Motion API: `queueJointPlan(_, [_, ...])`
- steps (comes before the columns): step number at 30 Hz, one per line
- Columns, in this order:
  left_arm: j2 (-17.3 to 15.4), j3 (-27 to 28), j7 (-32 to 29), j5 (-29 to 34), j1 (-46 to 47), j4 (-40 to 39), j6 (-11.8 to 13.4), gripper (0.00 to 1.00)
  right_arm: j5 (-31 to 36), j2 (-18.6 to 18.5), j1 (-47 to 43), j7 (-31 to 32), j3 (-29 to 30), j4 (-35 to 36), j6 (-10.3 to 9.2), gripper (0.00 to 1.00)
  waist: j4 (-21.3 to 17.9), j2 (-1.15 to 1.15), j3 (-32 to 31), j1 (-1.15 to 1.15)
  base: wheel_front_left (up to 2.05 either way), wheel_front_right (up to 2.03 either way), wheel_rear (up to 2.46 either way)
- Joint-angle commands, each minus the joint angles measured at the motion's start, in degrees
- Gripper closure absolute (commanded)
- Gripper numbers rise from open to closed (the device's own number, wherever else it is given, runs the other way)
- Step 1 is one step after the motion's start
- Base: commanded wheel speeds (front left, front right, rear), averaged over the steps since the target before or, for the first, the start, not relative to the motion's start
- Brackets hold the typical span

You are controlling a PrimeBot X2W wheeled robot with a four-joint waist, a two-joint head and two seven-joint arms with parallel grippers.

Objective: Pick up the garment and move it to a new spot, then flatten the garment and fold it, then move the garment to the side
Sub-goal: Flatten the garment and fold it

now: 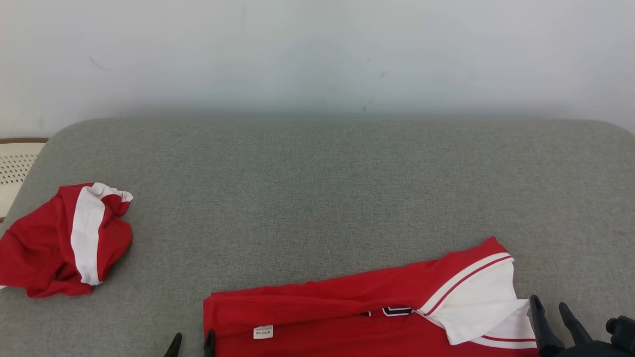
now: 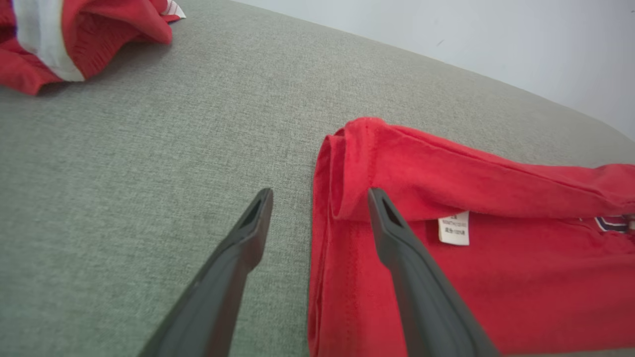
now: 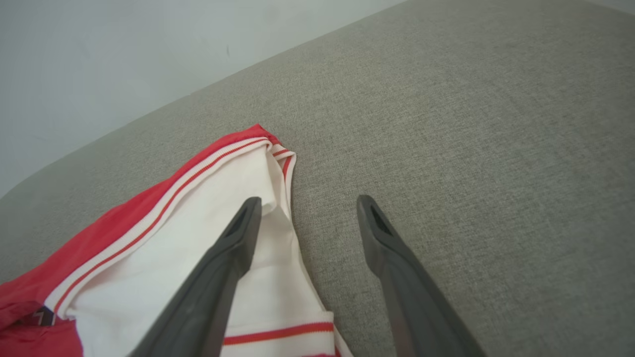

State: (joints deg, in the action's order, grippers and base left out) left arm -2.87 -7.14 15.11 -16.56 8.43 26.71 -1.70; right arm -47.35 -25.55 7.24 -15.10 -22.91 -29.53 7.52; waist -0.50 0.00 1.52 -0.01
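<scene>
The folded red-and-white shirt (image 1: 347,307) lies at the near edge of the grey padded surface (image 1: 317,188), probably a bed, with the left pincer (image 1: 191,344) and right pincer (image 1: 550,310) spread wide and empty, straddling its opposite ends, evidently positioned for the next two-handed grasp.

Folded garment (image 1: 347,307) lies right of crumpled garment (image 1: 64,243).

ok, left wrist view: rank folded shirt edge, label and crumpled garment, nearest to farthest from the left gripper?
1. Folded shirt edge: right at the left gripper, between its open jaws.
2. Label: just to the view's right of the jaws, on the red cloth.
3. Crumpled garment: far off, in the view's top left corner.
</scene>
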Motion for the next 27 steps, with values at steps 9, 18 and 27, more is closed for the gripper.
queueJointPlan(9, [-0.06, 0.15, 0.05, 1.76, -2.98, -3.6, 1.52, 0.0, 3.85, 1.13, 3.04, -0.05, 2.1, -0.41, -0.06, 0.0, 1.73, 0.0, -0.45, 0.01, 0.0, 0.0, 0.0])
queueJointPlan(18, [-0.07, -0.51, 0.05, 1.29, -2.02, -4.32, 2.13, 0.0, 5.16, 2.51, 5.08, 0.06, -0.74, -9.98, -0.06, 0.0, 3.82, 0.0, 0.46, 0.01, 0.0, 0.0, 0.0])
queueJointPlan(27, [-0.07, -0.76, 0.05, 1.41, -1.86, -5.12, 2.53, 0.0, 2.53, 3.34, 5.61, 0.41, -5.97, -15.65, -0.07, 0.0, 4.63, 0.0, 1.48, 0.01, 0.0, 0.0, 0.0])
